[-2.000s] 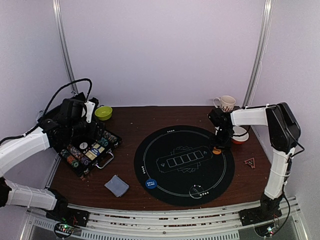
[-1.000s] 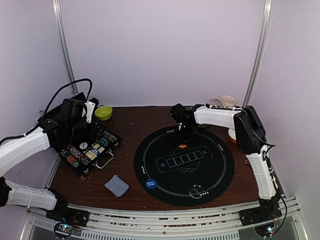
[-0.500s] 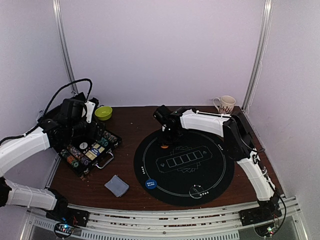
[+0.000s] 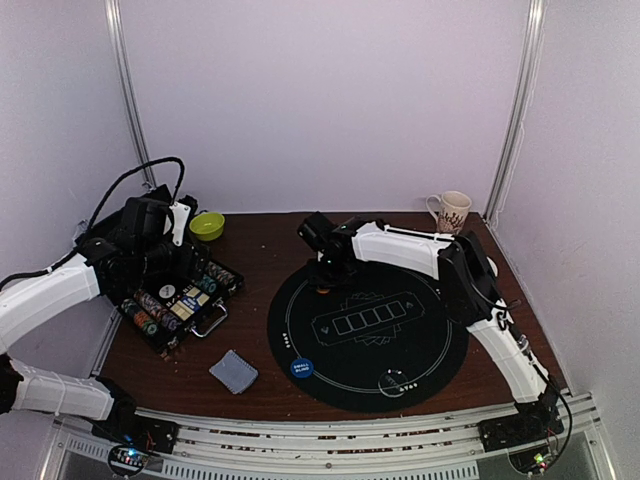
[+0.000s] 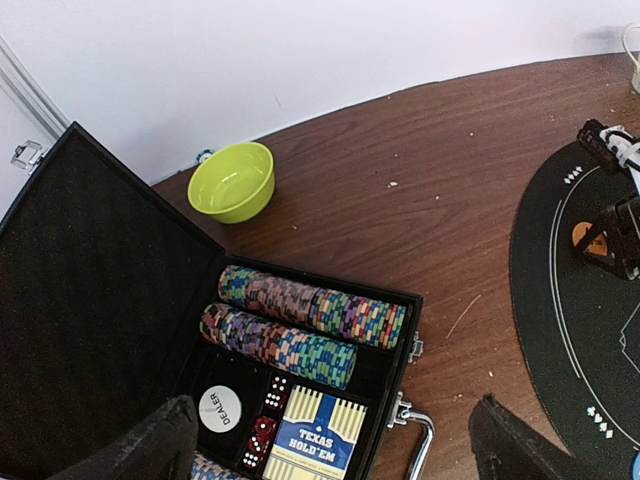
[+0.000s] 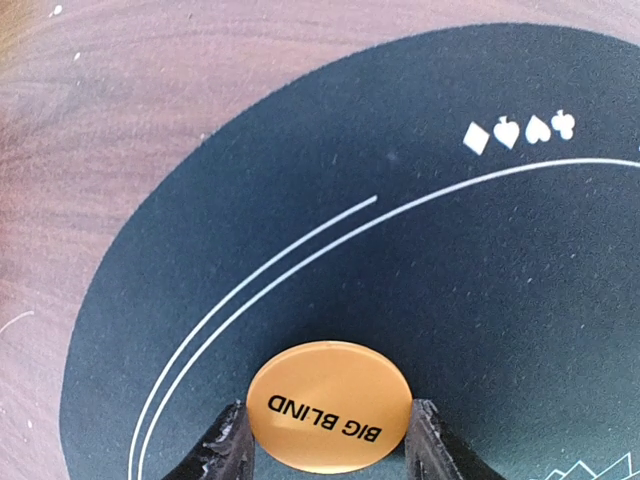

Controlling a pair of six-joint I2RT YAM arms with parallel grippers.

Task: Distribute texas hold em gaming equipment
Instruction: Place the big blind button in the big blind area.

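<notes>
Near edge, lower middle of the top view: a blue disc (image 4: 301, 368) and a small clear disc (image 4: 393, 380) lie on the black mat (image 4: 420, 350). The grey-blue cloth sits on the wood just left of the mat.

Left middle: my left gripper (image 5: 330, 455) hangs wide open and empty above the open case (image 5: 90, 300), over the chip rows (image 5: 320, 310).

Farther back, at the mat's upper-left rim: my right gripper (image 6: 328, 445) is closed on the orange disc (image 6: 328, 405), pinching it by its edges alone, lettered face toward the wrist camera. I cannot tell whether the disc touches the mat.

Far edge: green bowl (image 4: 207, 225), mug (image 4: 452, 208).

Risk, as I judge it: the edge pinch is thin. If I let go while the disc is tilted or off the surface, it may land on its rim and roll onto the bare wood, since the mat's border is just beside it. Opening unevenly could also flick it sideways.
</notes>
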